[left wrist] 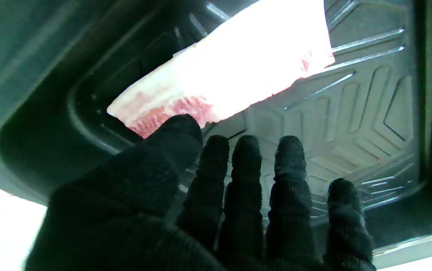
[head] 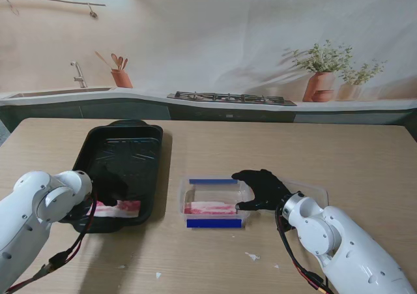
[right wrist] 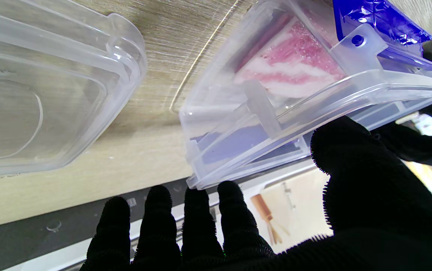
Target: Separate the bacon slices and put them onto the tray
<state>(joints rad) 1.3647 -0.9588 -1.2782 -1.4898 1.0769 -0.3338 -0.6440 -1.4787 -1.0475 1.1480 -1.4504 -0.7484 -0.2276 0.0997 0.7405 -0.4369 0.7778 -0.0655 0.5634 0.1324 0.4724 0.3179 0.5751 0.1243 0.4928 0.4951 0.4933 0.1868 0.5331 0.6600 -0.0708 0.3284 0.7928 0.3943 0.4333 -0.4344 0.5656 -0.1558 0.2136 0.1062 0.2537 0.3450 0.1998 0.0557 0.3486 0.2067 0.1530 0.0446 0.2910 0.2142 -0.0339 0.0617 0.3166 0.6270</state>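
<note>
Limp, greasy bacon slice (left wrist: 219, 71) in the tray (head: 98, 152) seems merely touched by spread left fingers (left wrist: 246, 158); an end is best pinched.

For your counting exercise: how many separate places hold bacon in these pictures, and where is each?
2. One slice lies in the black tray, at its near end by the left hand. More bacon sits in the clear container; slices stacked there may be hidden.
</note>
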